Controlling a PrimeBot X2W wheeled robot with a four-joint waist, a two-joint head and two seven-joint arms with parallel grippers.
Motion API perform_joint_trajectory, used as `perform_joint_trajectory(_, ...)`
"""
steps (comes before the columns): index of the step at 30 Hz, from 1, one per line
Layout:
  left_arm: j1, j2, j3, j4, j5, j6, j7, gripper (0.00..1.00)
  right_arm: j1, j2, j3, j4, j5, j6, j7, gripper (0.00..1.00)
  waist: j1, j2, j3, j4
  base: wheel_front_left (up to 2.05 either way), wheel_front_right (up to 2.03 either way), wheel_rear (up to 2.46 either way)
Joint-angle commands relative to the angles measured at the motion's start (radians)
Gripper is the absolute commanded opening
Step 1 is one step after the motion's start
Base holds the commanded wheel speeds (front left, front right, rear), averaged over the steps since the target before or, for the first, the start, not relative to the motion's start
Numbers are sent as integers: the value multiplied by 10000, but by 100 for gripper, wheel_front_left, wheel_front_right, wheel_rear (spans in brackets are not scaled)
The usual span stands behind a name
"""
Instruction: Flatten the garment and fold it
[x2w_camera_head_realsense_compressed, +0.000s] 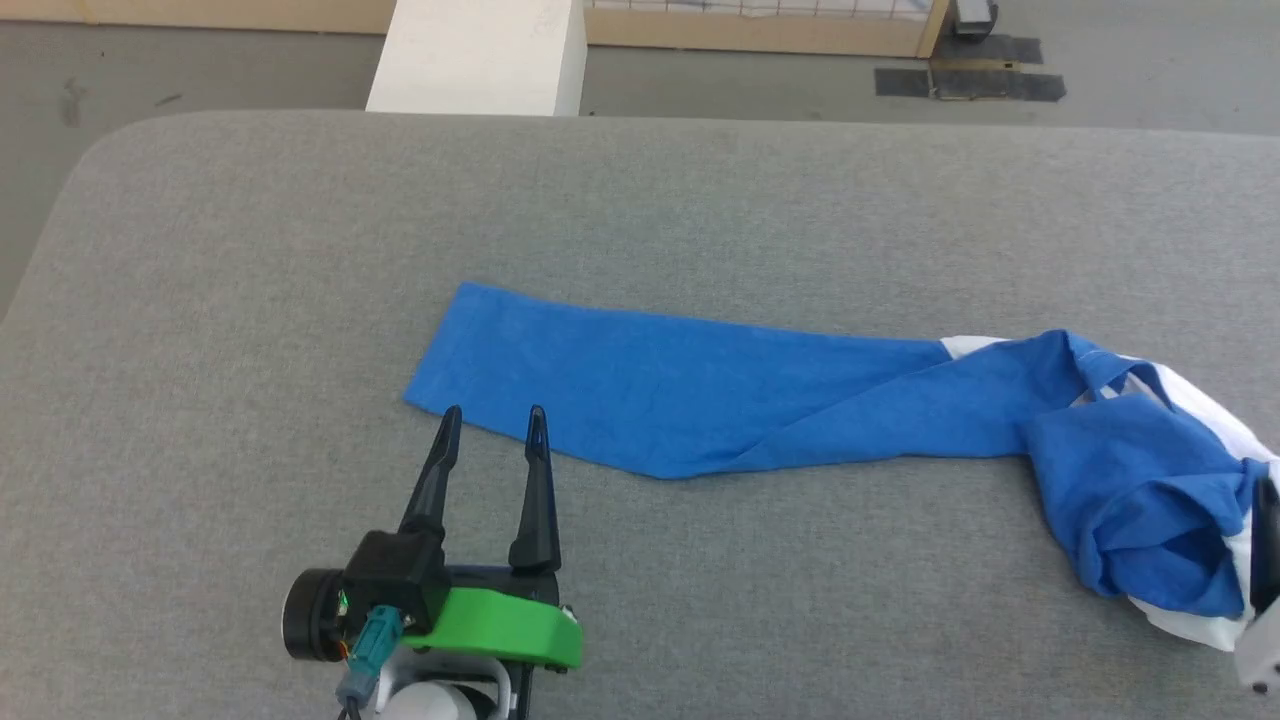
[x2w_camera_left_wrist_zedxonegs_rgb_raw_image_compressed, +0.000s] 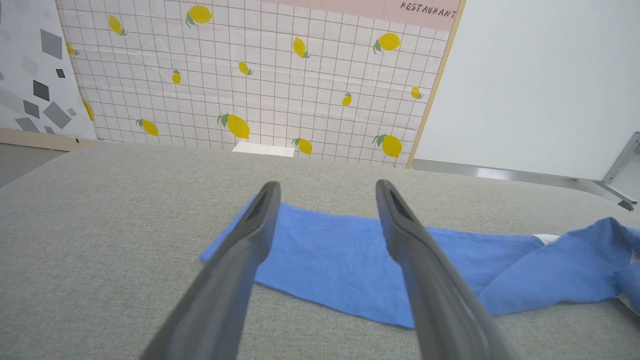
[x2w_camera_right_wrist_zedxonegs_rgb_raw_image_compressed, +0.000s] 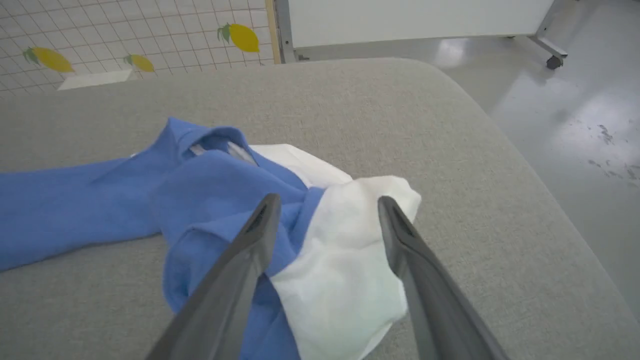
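Blue-and-white shirt (x2w_camera_head_realsense_compressed: 1130, 470) lay bunched toward the worktop's (x2w_camera_head_realsense_compressed: 300, 250) right edge, one sleeve (x2w_camera_head_realsense_compressed: 650, 375) stretched leftward; left gripper (x2w_camera_head_realsense_compressed: 493, 412) stood open beside the cuff (x2w_camera_head_realsense_compressed: 445, 345), right gripper (x2w_camera_right_wrist_zedxonegs_rgb_raw_image_compressed: 327, 200) open over the bunch.

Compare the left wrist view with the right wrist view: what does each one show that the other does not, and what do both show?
Left wrist view: the open left hand near the garment's flat blue sleeve, and the word RESTAURANT. Right wrist view: the open right hand over its bunched white body, the glossy floor, a caster. Both: the grey padded surface, blue cloth, the lemon-patterned wall.
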Motion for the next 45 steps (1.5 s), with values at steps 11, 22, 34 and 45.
perform_joint_trajectory(11, 557, -22, 278, -307, 265, -96, -40, 100, 150, 111, 884, -1017, 550, -15, -2305, 100, 0, 0, -219, -141, 0, 0, 0)
perform_joint_trajectory(22, -793, 248, -295, 580, 992, -895, 512, 100, 115, 113, 1190, -494, 759, -15, -3103, 100, 0, 0, 174, -362, 0, 0, 0)
perform_joint_trajectory(34, -5067, 360, -2168, 3751, 1848, -2716, 4532, 100, -474, 113, 1418, -765, 863, -15, -2955, 100, 0, 0, 1320, -816, 0, 0, 0)
perform_joint_trajectory(45, -6357, 628, -4392, 6210, -137, -2991, 8136, 85, -635, 114, 1555, -657, 1106, -15, -2836, 100, 0, 0, 1745, -1309, 0, 0, 0)
